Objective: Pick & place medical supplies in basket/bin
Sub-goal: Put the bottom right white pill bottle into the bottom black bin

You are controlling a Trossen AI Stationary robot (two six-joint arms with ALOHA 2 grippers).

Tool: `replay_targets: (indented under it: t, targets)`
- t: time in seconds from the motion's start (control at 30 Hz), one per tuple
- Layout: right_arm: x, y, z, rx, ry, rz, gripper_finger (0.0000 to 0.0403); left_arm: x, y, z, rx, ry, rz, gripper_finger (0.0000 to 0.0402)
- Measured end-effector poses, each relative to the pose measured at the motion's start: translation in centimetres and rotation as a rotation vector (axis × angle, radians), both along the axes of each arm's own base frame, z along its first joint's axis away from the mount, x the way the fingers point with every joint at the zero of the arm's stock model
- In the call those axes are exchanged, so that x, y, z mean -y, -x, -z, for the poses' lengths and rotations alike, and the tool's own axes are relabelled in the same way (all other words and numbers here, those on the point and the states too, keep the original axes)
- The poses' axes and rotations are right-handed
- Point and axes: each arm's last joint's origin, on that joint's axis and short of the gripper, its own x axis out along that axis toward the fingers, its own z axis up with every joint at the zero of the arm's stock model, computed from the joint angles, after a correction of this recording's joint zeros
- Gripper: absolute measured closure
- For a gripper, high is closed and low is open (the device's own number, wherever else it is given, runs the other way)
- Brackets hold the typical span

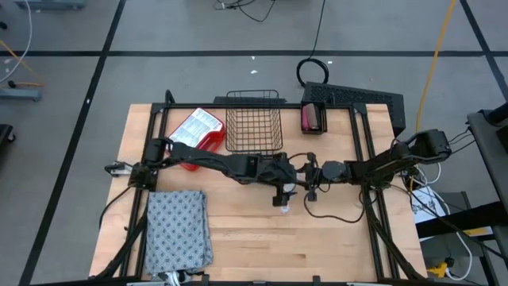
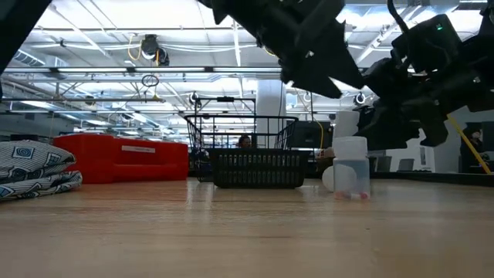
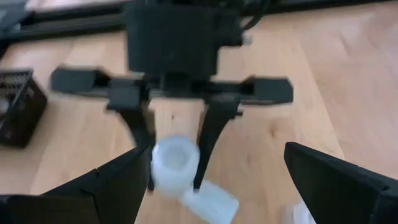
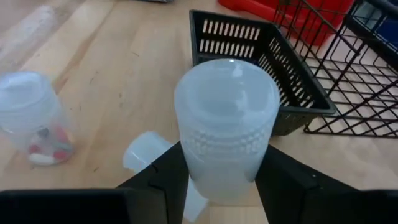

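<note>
Right wrist view: a white vial (image 4: 225, 127) stands clamped between the right gripper's (image 4: 217, 171) fingers, above the table (image 4: 106, 68), with a second vial (image 4: 158, 165) lying just beside it and a third (image 4: 32, 118) upright nearby. High view: both grippers meet mid-table just in front of the wire basket (image 1: 254, 121); the left gripper (image 3: 214, 186) hangs with fingers apart around nothing, facing the held vial. A small black bin (image 4: 261, 68) sits beside the basket, the folded cloth (image 1: 176, 230) lies at the front left, and a red box (image 1: 194, 135) rests left of the basket.
</note>
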Motion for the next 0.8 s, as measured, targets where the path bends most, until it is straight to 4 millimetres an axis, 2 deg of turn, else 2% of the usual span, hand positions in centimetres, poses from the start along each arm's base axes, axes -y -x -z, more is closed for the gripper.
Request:
replay_targets:
  t: [0.27,0.57,0.8]
  targets:
    - [-0.1,-0.1,-0.3,0.040,-0.014,-0.002,0.0259,0.0,-1.0,1.8,0.014,-0.041,0.001,0.0028]
    - [-1.0,-0.3,-0.7,0.077,-0.022,-0.046,0.0261,-1.0,-1.0,2.1,-0.004,-0.074,-0.056,0.0028]
    - [-1.3,-0.3,-0.8,0.087,-0.021,-0.057,0.0254,-1.3,-0.9,2.1,0.000,-0.031,-0.092,0.0028]
